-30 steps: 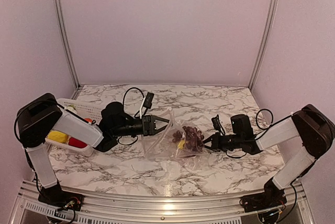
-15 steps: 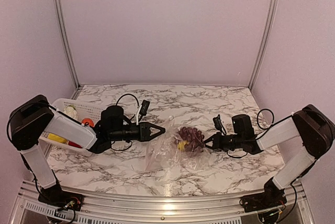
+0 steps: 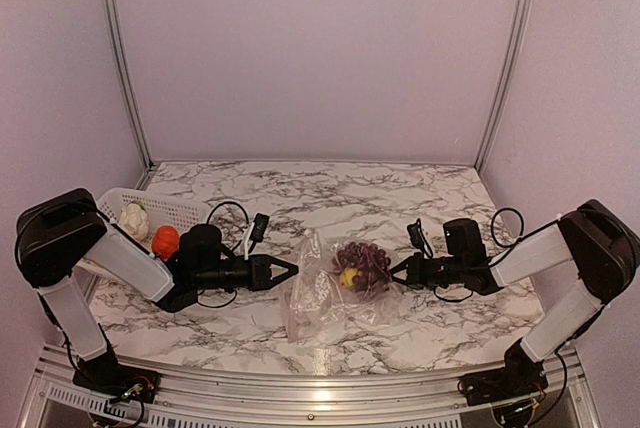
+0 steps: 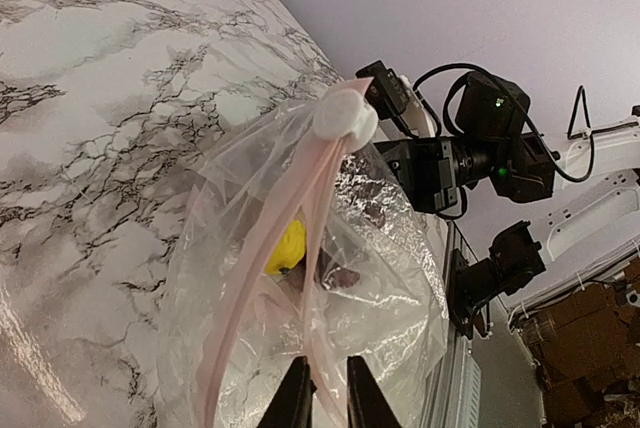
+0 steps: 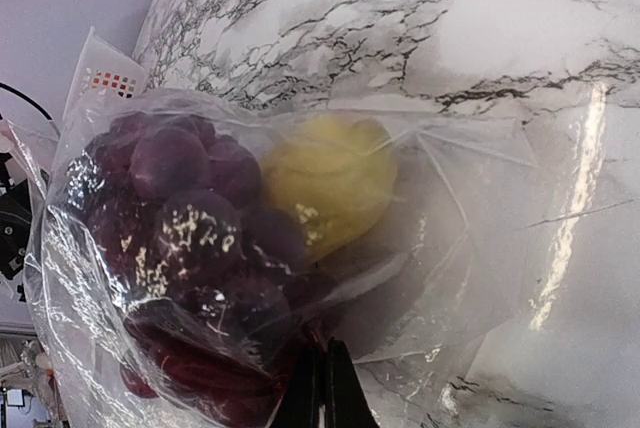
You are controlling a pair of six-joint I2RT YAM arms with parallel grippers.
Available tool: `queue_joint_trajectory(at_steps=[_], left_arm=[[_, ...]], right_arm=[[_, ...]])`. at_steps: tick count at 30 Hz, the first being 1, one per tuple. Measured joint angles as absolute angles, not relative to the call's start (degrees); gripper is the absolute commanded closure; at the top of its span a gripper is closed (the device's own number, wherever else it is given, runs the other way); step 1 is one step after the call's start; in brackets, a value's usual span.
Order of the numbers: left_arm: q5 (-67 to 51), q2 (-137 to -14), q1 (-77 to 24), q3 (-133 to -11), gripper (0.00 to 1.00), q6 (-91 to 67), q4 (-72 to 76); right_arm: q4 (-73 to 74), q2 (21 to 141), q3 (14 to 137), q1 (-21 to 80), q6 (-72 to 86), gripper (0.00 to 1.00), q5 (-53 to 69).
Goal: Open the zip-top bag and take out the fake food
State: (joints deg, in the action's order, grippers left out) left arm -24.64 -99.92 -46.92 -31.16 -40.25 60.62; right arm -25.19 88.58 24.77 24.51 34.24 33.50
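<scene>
White marble-patterned tabletop [image 3: 420, 198], boxed in by plain lilac walls [image 3: 320, 48], carries the zip-top bag [image 3: 318, 298] near its middle, between the two arms. The left gripper [image 3: 288, 269] hovers empty near its pink zip strip [image 4: 322, 188]. The right gripper [image 3: 397, 273] is pressed together on the opposite plastic edge. A purple grape bunch [image 3: 366, 258] and a yellow piece [image 3: 348, 276] lie inside the bag. At far left, a cauliflower [image 3: 133, 218] sits in the white basket [image 3: 180, 210], with an orange piece [image 3: 164, 241] beside it.

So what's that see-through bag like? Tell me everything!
The zip-top bag is clear, crinkly plastic, lying on the marble table. Its pinkish zip strip carries a white slider. Inside sit purple grapes and a yellow piece. The left gripper is near the strip with nothing in its jaws; the right gripper pinches the other end.
</scene>
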Motion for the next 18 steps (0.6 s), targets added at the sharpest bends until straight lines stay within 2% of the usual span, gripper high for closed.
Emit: queue_joint_trajectory(at_steps=[5, 10, 18], left_arm=[[-24.97, -97.62, -46.94, -27.57, 0.88, -41.06, 62.06], [-23.64, -96.97, -48.10, -29.02, 0.92, -39.20, 58.28], [-20.95, -106.87, -50.68, -38.26, 0.92, -38.35, 53.04]], right_arm=[[-25.08, 88.58, 24.77, 24.49, 34.24, 1.00, 33.52], [-24.99, 88.58, 24.77, 24.51, 34.24, 1.00, 33.71], [-25.04, 88.60, 24.80, 24.91, 34.24, 1.00, 34.44]])
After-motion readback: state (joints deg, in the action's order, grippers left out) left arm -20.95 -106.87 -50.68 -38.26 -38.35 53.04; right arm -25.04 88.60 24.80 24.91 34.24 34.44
